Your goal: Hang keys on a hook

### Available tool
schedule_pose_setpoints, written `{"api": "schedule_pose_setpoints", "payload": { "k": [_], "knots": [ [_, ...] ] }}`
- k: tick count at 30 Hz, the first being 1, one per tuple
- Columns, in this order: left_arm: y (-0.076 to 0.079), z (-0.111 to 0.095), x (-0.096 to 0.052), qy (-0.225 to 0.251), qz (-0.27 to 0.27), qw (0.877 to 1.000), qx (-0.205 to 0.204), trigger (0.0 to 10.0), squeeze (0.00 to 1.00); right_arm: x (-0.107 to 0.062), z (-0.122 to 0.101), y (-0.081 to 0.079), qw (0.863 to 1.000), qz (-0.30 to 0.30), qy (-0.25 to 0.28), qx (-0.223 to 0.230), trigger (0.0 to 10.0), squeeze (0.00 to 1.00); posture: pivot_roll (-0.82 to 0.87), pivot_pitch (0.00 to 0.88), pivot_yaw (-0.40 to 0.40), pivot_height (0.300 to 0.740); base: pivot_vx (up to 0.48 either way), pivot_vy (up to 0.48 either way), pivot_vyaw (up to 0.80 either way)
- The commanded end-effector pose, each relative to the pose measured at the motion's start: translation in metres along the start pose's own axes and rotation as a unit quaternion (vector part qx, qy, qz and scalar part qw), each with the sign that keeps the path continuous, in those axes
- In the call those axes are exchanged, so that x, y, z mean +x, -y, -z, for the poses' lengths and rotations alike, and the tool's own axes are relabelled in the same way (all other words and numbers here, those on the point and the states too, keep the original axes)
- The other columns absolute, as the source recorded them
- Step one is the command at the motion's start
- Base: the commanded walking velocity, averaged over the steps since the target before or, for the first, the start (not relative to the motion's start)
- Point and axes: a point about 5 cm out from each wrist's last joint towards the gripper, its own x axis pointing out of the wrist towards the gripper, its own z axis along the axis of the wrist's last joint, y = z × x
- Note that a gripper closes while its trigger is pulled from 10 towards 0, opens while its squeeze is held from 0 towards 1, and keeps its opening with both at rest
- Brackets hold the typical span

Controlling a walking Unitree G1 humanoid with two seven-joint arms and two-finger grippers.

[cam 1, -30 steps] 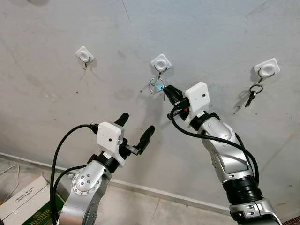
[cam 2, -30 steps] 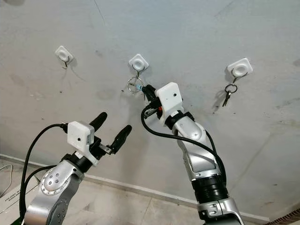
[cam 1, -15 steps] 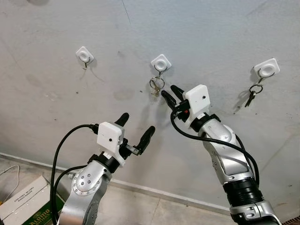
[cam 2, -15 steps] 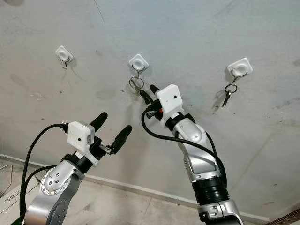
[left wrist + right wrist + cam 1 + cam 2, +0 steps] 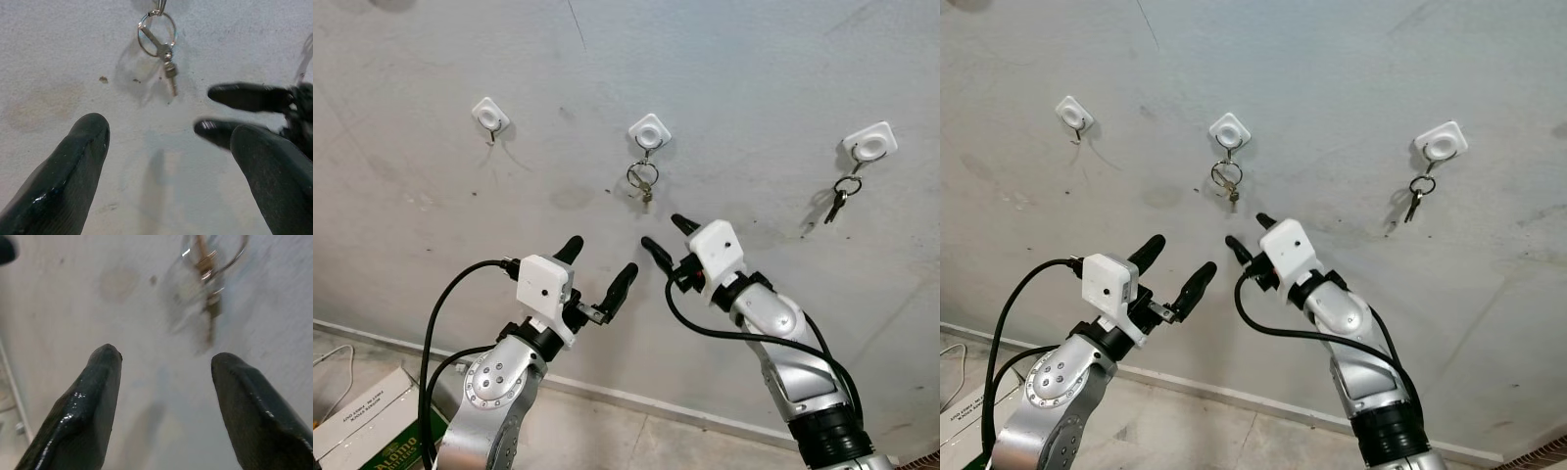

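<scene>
Three white hooks were fixed in a row on the grey wall (image 5: 754,59). The keys (image 5: 642,179) hung on their ring from the middle hook (image 5: 649,131), free of both pincers, just above and slightly to the robot's left of the right pincer (image 5: 664,233). The right pincer stood wide, holding nothing, its two black fingers (image 5: 655,252) pointed up at the wall with a clear gap below the keys. In the right wrist view the keys (image 5: 208,269) appeared blurred beyond the spread fingertips. The left pincer (image 5: 597,265) was likewise wide and empty, lower and to the robot's left of the right pincer, well apart from the keys; in its wrist view the ring and keys (image 5: 161,49) hung ahead of it, with the right pincer's fingers (image 5: 244,98) beside them. A second set of keys (image 5: 842,199) hung from the right hook (image 5: 869,145), up and to the right of the right pincer. The left hook (image 5: 490,116) was above the left pincer. A cardboard box (image 5: 367,416) lay on the floor (image 5: 597,431) beside the left arm.
</scene>
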Motion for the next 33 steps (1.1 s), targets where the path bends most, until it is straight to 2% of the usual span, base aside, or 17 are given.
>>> {"api": "schedule_pose_setpoints", "payload": {
  "k": [1, 7, 13, 20, 22, 28, 33],
  "knots": [
    [-0.002, -0.003, -0.001, 0.004, 0.0, 1.0, 0.005, 10.0, 0.0, -0.002, -0.004, -0.004, 1.0, -0.01, 0.007, -0.012, 10.0, 1.0, 0.02, 0.0, 0.07, 0.74, 0.0, 0.0, 0.0],
    [-0.002, -0.002, -0.003, 0.002, -0.002, 1.0, 0.005, 10.0, 0.0, -0.019, 0.01, -0.008, 1.0, -0.007, -0.018, -0.017, 10.0, 1.0, 0.02, 0.0, 0.07, 0.74, 0.0, 0.0, 0.0],
    [-0.004, 0.007, -0.011, -0.015, -0.012, 1.0, 0.003, 10.0, 0.0, -0.037, 0.02, -0.004, 0.999, 0.018, -0.042, -0.006, 10.0, 1.0, 0.02, 0.0, 0.067, 0.74, 0.0, 0.0, 0.0],
    [-0.014, 0.025, -0.035, -0.055, -0.048, 0.997, 0.002, 10.0, 0.0, -0.072, 0.039, -0.014, 0.995, 0.047, -0.091, 0.011, 10.0, 1.0, 0.02, 0.0, 0.064, 0.74, 0.0, 0.0, 0.0],
    [-0.016, 0.027, -0.038, -0.06, -0.052, 0.997, 0.003, 10.0, 0.0, -0.075, 0.041, -0.014, 0.994, 0.054, -0.096, 0.016, 10.0, 1.0, 0.02, 0.0, 0.064, 0.74, 0.0, 0.0, 0.0],
    [-0.024, 0.039, -0.055, -0.087, -0.085, 0.993, 0.008, 10.0, 0.0, -0.098, 0.047, -0.01, 0.982, 0.136, -0.122, 0.054, 10.0, 1.0, 0.01, 0.0, 0.063, 0.74, 0.0, 0.0, 0.0],
    [-0.025, 0.048, -0.065, -0.111, -0.102, 0.989, 0.007, 10.0, 0.0, -0.106, 0.047, -0.005, 0.972, 0.187, -0.129, 0.064, 10.0, 1.0, 0.01, 0.0, 0.066, 0.74, 0.0, 0.0, 0.0]
  ]
}}
